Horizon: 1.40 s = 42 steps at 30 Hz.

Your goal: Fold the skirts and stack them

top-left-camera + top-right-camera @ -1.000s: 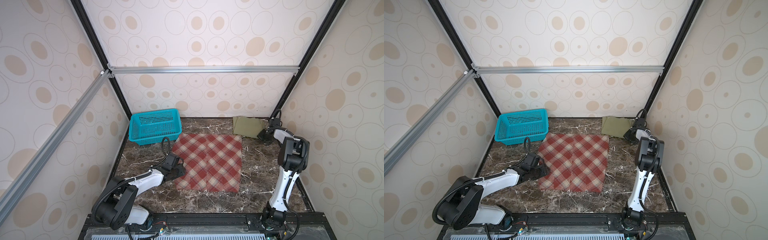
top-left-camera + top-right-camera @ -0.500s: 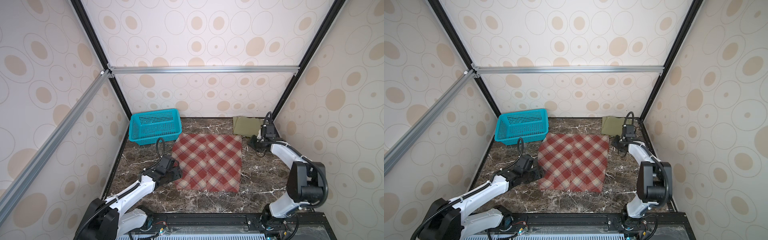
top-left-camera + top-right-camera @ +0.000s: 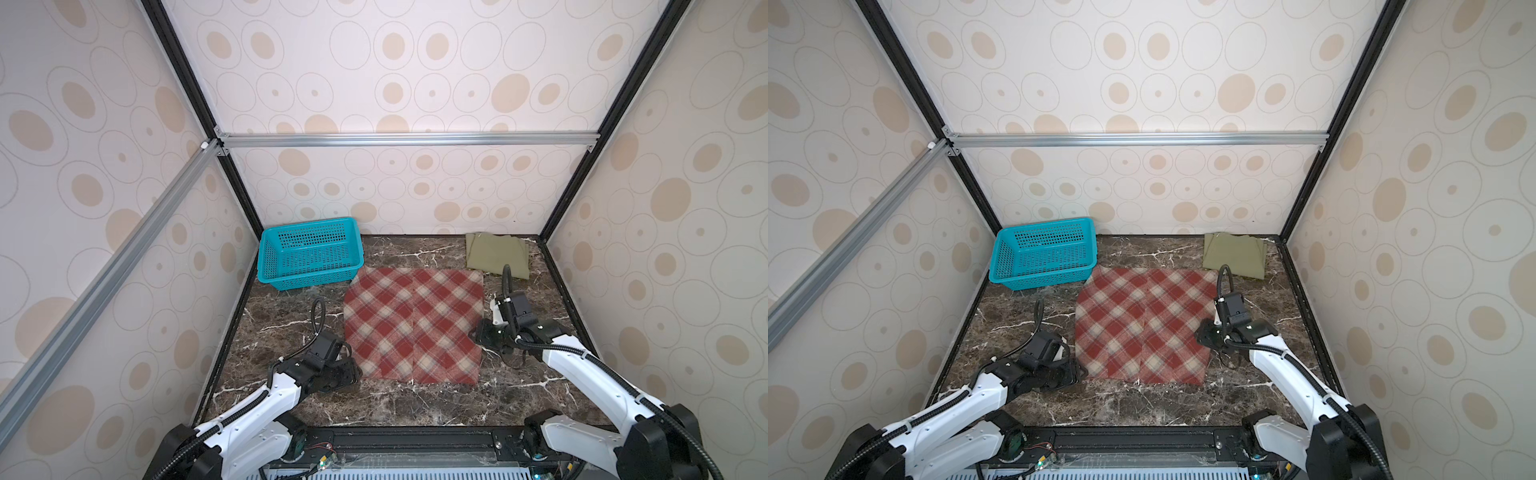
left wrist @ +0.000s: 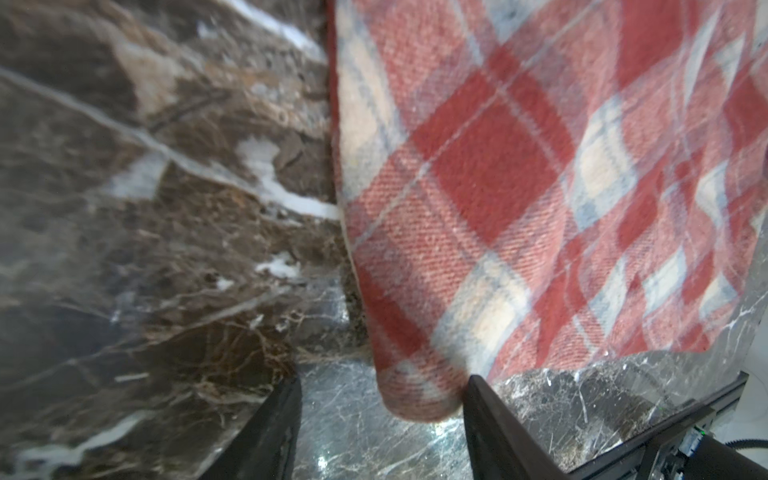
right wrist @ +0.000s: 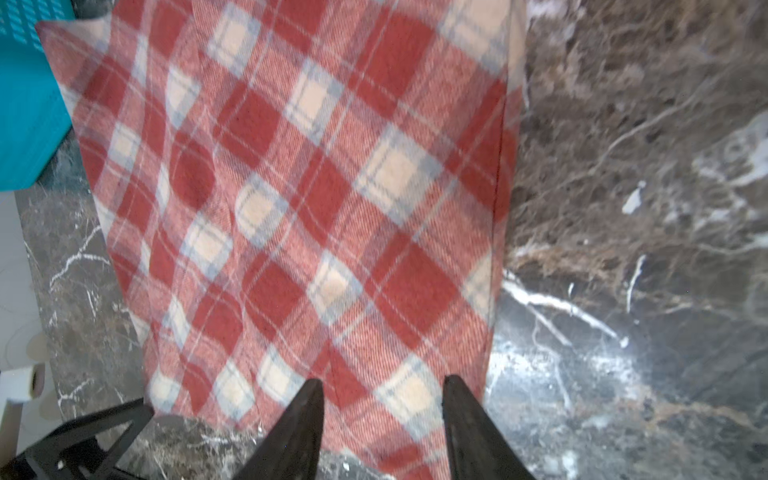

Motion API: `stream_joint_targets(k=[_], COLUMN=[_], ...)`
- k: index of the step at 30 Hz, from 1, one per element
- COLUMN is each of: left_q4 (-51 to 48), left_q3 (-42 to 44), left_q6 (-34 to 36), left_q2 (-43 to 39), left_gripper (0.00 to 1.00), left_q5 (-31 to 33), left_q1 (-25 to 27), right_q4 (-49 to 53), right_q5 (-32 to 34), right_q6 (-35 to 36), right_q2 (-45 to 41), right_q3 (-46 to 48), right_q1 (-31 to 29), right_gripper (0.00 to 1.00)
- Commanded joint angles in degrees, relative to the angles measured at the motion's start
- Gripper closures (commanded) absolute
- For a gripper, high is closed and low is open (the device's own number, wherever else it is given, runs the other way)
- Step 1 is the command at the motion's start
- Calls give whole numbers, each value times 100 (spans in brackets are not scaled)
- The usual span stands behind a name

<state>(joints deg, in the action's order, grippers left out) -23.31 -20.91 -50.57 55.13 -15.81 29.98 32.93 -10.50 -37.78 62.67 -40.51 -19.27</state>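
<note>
The plaid skirt (image 3: 411, 324), flat on the bench (image 3: 415, 409), is flanked by left hand (image 4: 380, 417) and right hand (image 5: 382, 401), both released.

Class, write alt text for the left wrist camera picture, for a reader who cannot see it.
A rounded corner of the red-and-cream plaid skirt lies on the dark marble table, between the open fingers of the left gripper.

The plaid skirt (image 3: 413, 324) lies flat in the middle of the table (image 3: 415, 405). Behind it on the left stands the basket (image 3: 309, 226); behind it on the right, in the far corner, lies the folded skirt (image 3: 496, 253). My left gripper (image 4: 380, 386) is at its near left corner, and my right gripper (image 5: 382, 386) is at its right edge.
</note>
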Motion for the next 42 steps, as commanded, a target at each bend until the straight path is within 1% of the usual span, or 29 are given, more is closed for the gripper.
stream_joint_targets(k=[1, 5, 7, 11, 14, 16, 19, 23, 24, 25, 26, 27, 28, 29, 31, 34, 38, 42], left_q4=[234, 528, 612, 726, 782, 823, 898, 944, 966, 976, 969, 953, 938, 878, 664, 260, -206, -695], left_q3=[42, 61, 63, 76, 91, 112, 148, 200, 201, 201, 193, 171, 138, 78, -114, -586, -1385, -2445], left_q6=[-32, -37, -29, -11, -17, -39, -69, -94, -98, -111, -116, -134, -139, -153, -184, -217, -260, -180], left_q2=[98, 301, 419, 614, 665, 665, 674, 674, 674, 661, 642, 618, 584, 525, 348, -37, -428, -443], left_gripper=[40, 44, 48, 54, 63, 66, 74, 85, 89, 93, 98, 100, 100, 100, 100, 100, 100, 100], left_q5=[-185, -208, -207, -210, -202, -171, -171, -157, -159, -159, -138, -111, -84, -20, 169, 585, 1051, 1456], left_q1=[59, 78, 79, 87, 93, 101, 97, 113, 114, 117, 114, 113, 113, 107, 113, 114, 105, 95], right_q4=[547, 532, 497, 231, 32, -44, -191, -570, -688, -785, -860, -915, -934, -847, -586, 104, 881, 1518], right_q5=[-102, -341, -432, -638, -763, -730, -671, -663, -689, -691, -694, -712, -748, -754, -772, -637, -291, -150], right_q6=[-311, -475, -522, -696, -808, -831, -849, -897, -906, -921, -949, -972, -977, -975, -947, -748, -384, 0], right_q2=[-195, -342, -369, -322, -202, -136, -24, 210, 290, 347, 400, 428, 426, 398, 254, -52, -182, 141], right_q3=[312, 701, 835, 1111, 1288, 1343, 1414, 1576, 1618, 1638, 1647, 1632, 1615, 1525, 1272, 526, -780, -2170], right_q1=[-136, -239, -285, -391, -470, -565, -593, -604, -611, -626, -630, -633, -631, -631, -635, -636, -598, -556], right_gripper=[51, 52, 52, 52, 51, 51, 49, 51, 53, 59, 72, 86, 96, 100, 100, 100, 100, 100])
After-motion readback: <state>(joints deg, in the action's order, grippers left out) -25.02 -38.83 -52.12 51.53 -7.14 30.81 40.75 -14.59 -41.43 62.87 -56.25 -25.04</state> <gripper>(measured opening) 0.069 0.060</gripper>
